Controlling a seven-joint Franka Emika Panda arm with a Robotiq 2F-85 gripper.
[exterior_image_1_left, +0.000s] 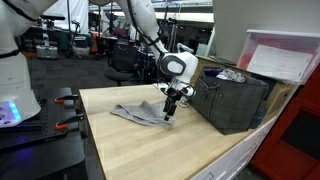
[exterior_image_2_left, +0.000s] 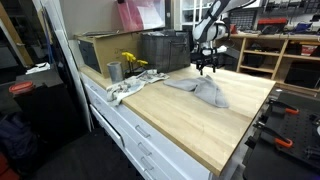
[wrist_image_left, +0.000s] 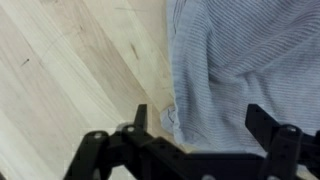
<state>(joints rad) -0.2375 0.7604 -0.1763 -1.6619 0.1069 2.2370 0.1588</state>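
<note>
Spread wide, my gripper (wrist_image_left: 200, 115) hangs over the edge of the grey cloth (wrist_image_left: 240, 50). Soft, light and limp, I judge; the bunched hem between my fingers is the best place to pinch.

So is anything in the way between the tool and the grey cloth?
No, nothing visible. The open tool hangs right over the edge of the cloth on the table; the crate stands aside.

Light wood bench (exterior_image_1_left: 140, 150) w/ grey cloth (exterior_image_1_left: 138, 114), dark crate (exterior_image_1_left: 232, 103), metal cup (exterior_image_2_left: 114, 71), rag (exterior_image_2_left: 124, 90).
</note>
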